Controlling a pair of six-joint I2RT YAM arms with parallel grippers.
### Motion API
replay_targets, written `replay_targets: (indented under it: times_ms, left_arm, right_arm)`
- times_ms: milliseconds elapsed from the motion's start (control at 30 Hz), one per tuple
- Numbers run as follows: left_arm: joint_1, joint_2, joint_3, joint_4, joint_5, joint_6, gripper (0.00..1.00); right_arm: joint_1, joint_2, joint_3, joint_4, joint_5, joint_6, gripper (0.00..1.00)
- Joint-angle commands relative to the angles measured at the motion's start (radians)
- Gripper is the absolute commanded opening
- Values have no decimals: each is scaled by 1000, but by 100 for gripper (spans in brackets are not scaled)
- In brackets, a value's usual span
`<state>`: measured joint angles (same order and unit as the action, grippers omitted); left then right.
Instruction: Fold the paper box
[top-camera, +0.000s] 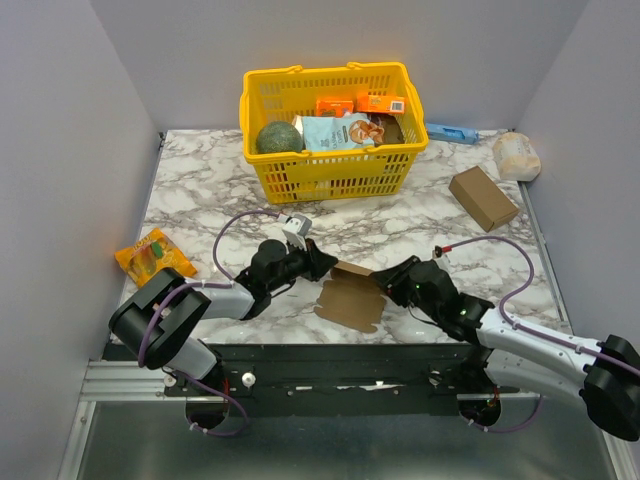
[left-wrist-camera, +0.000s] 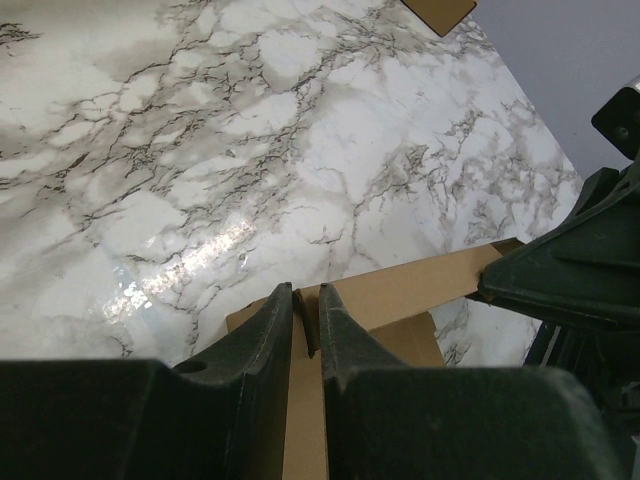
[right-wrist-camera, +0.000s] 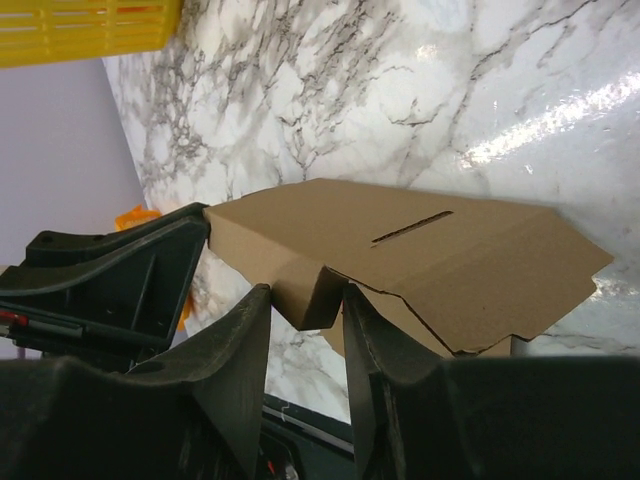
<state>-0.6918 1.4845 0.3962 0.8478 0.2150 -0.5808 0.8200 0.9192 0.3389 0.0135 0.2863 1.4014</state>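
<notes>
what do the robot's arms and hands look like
The left arm and right arm have silver-grey links with black joints; a thin purple cable loops along each. The left hand and right hand are dark, blocky, with two tapered fingers.

Yellow basket stands far back; brown carton right, orange snack packet left.

Matt brown cardboard paper box; glossy marble-look table; probably plastic basket.
</notes>
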Motion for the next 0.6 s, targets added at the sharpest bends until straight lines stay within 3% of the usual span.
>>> replay_targets:
  times_ms: [0,367,467,533,567]
  left_arm:
    - [-29,33,-57,-225,9,48,22]
    - [-31,25,-56,-227,6,53,23]
    - [-32,19,-56,-227,6,52,22]
    - [-32,17,-56,-225,7,53,22]
    - [-32,19,-56,-225,6,53,23]
  right_arm:
    - [-15,29,-15,118,22,-13,38]
    - [-25,55,-38,177,31,10,22]
    - [-25,56,-58,186,50,42,12]
    - [-25,59,-67,198,57,63,1]
    - [-25,63,-74,201,60,71,1]
